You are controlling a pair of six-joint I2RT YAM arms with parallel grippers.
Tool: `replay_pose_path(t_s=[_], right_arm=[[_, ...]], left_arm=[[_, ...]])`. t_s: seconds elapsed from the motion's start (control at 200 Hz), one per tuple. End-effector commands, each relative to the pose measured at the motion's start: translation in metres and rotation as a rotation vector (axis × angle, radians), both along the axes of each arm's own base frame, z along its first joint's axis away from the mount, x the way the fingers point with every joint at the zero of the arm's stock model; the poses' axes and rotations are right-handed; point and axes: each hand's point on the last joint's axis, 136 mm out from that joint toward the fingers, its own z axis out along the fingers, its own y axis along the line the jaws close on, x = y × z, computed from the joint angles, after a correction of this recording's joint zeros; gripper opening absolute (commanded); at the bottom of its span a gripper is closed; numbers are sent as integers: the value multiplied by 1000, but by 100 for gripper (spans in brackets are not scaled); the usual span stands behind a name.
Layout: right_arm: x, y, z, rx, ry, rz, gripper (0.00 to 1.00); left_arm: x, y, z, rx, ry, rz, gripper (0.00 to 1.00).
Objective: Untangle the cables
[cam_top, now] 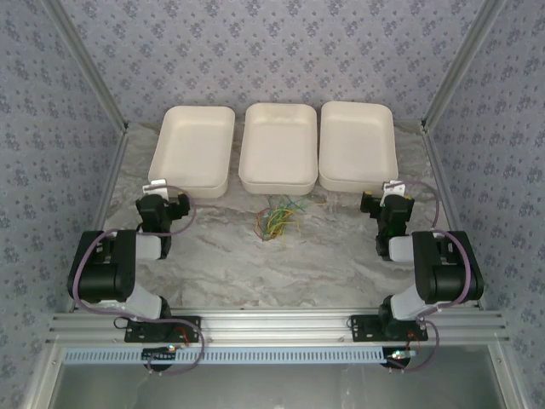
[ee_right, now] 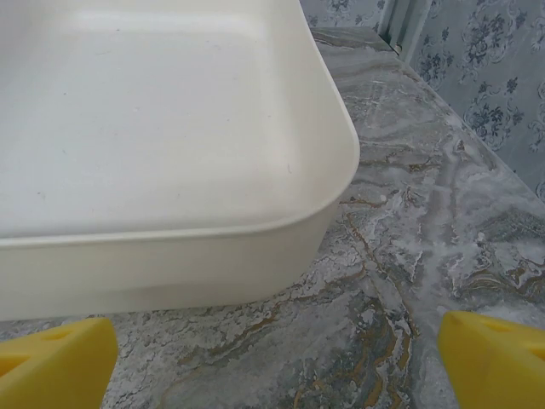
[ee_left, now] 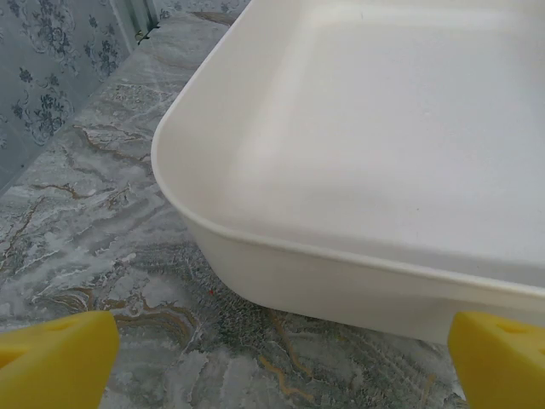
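Note:
The cables lie as a small tangle of thin green, yellow, red and orange wires on the marble table, just in front of the middle tray. My left gripper is well to their left, open and empty. In the left wrist view its yellow fingertips stand wide apart above the table, facing the near corner of the left tray. My right gripper is off to the right of the tangle, also open and empty. Its yellow fingertips face the near corner of the right tray.
Three empty white trays stand in a row at the back: left, middle, right. Aluminium posts and patterned walls close in the sides. A metal rail runs along the near edge.

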Motion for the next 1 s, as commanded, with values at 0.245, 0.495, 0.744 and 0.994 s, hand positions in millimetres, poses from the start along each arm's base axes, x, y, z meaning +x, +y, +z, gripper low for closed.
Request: replay_pose_path(t_s=[0.245,0.495,0.744,0.994], right_arm=[[4,0,1,0,-1,-2,99],[4,0,1,0,-1,-4,99],[4,2,3,2,-10,15,99],[-30,23,105,-27,-116,2,99]], left_arm=[[7,-1,7,1,-20,-12,99],[7,-1,7,2,-19,-12,99],[2,-4,8,4,-38,-28,99],[-60,-58,168,57,-313,-70,99]])
